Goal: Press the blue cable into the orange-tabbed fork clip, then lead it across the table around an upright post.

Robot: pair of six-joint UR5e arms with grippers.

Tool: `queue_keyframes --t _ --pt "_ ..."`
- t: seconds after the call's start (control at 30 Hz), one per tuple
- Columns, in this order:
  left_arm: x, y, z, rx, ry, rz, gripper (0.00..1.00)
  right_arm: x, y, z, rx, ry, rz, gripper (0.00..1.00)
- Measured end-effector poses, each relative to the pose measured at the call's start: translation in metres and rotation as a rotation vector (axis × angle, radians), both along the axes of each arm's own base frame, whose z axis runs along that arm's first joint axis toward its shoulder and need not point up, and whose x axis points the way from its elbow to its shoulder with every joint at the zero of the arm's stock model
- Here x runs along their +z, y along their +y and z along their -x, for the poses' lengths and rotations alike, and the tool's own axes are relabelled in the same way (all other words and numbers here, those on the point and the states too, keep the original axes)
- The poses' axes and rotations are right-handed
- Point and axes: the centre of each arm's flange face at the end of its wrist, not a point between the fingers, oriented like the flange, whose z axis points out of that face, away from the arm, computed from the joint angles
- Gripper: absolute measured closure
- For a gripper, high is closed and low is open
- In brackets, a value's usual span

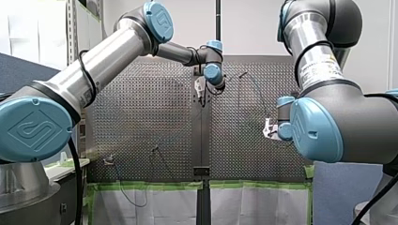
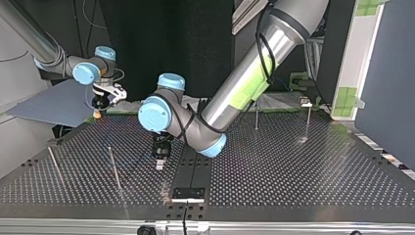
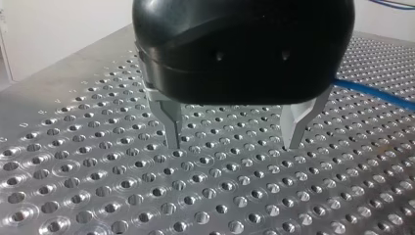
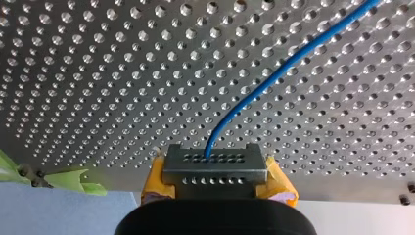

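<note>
Left wrist view is showing you my left gripper (image 3: 234,144) hanging wide open, one blue cable (image 3: 372,93) running just beyond it. My right gripper (image 4: 211,160) is pinching that cable between two yellow pads (image 4: 152,180). Four upright posts (image 2: 114,169) are flanking my left gripper, two per side.

White wall (image 1: 253,28) behind, metal rack (image 1: 72,28) at front view's left. Top view: black curtain (image 2: 147,39), blue partition (image 2: 386,73) at right.
</note>
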Motion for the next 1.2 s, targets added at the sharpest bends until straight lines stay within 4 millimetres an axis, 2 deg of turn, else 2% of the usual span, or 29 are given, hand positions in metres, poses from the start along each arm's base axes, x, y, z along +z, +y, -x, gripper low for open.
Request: queue_keyframes --t 0.23,0.83,1.2 --pt "0.0 0.001 0.0 0.004 0.003 0.003 0.0 -0.036 -0.003 0.015 -0.057 -0.011 -0.011 1.0" --pt "0.0 0.003 -0.001 0.023 0.001 0.004 0.0 -0.133 -0.004 0.035 -0.08 -0.037 -0.006 1.0" --pt "0.001 0.004 -0.002 0.033 0.001 0.004 0.0 -0.185 -0.005 0.047 -0.089 -0.043 -0.001 1.0"
